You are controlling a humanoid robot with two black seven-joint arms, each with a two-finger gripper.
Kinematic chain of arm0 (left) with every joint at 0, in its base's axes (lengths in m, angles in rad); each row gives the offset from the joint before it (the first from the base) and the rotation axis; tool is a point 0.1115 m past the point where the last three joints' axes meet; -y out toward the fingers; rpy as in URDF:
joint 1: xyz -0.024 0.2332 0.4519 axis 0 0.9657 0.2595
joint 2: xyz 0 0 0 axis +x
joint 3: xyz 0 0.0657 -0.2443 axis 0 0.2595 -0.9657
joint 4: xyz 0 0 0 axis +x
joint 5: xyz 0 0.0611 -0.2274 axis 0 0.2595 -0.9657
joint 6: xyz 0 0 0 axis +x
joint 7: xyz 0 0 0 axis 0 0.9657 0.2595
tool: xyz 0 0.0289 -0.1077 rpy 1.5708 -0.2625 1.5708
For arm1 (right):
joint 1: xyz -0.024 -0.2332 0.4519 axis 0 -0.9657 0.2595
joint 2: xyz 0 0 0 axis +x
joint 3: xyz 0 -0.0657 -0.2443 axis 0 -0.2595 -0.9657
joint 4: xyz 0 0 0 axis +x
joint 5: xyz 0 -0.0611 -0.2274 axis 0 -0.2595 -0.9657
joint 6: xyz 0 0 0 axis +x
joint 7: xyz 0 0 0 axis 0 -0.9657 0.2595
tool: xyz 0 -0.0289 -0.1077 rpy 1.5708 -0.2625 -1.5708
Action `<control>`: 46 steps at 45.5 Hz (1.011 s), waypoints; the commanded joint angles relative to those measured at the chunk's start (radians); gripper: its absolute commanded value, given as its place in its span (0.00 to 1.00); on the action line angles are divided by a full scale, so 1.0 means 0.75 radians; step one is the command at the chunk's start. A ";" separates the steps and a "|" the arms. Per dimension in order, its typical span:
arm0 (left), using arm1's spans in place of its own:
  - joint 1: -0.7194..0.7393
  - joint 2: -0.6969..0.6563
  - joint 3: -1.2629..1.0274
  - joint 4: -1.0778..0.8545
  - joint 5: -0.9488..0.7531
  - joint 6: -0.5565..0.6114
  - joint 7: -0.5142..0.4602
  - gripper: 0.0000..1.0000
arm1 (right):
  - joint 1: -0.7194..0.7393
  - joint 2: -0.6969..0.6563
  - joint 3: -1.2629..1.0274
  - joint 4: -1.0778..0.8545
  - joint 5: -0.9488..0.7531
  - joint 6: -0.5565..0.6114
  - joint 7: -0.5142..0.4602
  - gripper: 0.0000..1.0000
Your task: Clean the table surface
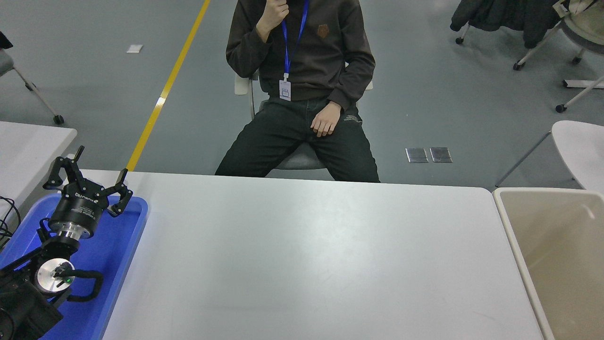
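Spreading wide, the black fingers (123,182) of the left gripper (87,178) stand well apart from one another with nothing between them, their tips raised over the far end of the blue tray (118,250) and touching neither the tray nor the table. Behind the fingers comes the gripper's round black body with a silver ring, then the left arm (33,288), which runs back to the picture's lower left corner over the tray, with a black cable looping beside a silver disc on its wrist. The tray lies along the left end of the table surface (311,255), its rim just beside the bare white top. The table surface fills the middle and lower part of the view from the tray across to its rounded far right corner, matte white, with faint scuff marks and a soft sheen near its centre. Just beside its right edge stands a beige bin (561,255), open at the top. The right arm does not show in this view. At the far side a person (302,89) sits on a chair facing the table, one hand raised to the chin, the other resting on a thigh, a blue lanyard hanging down the chest. A smaller white table (28,146) stands at the left edge beyond the tray.
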 commanded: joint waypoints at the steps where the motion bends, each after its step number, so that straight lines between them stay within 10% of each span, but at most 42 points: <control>1: 0.000 0.000 0.000 0.000 0.000 0.000 0.000 1.00 | 0.019 0.186 -0.005 -0.131 0.009 -0.136 0.002 0.00; 37: 0.000 0.000 0.000 0.000 0.000 0.000 0.000 1.00 | 0.175 0.373 -0.561 -0.331 0.510 -0.324 -0.010 0.00; 41: 0.000 0.000 0.000 0.000 0.000 0.000 0.000 1.00 | 0.175 0.373 -0.561 -0.331 0.510 -0.326 -0.010 0.40; 44: 0.000 0.000 0.000 0.000 0.000 0.000 0.000 1.00 | 0.179 0.369 -0.557 -0.331 0.510 -0.328 -0.008 0.89; 46: 0.000 0.000 0.000 0.000 0.000 0.000 0.000 1.00 | 0.183 0.371 -0.543 -0.329 0.510 -0.328 -0.008 0.99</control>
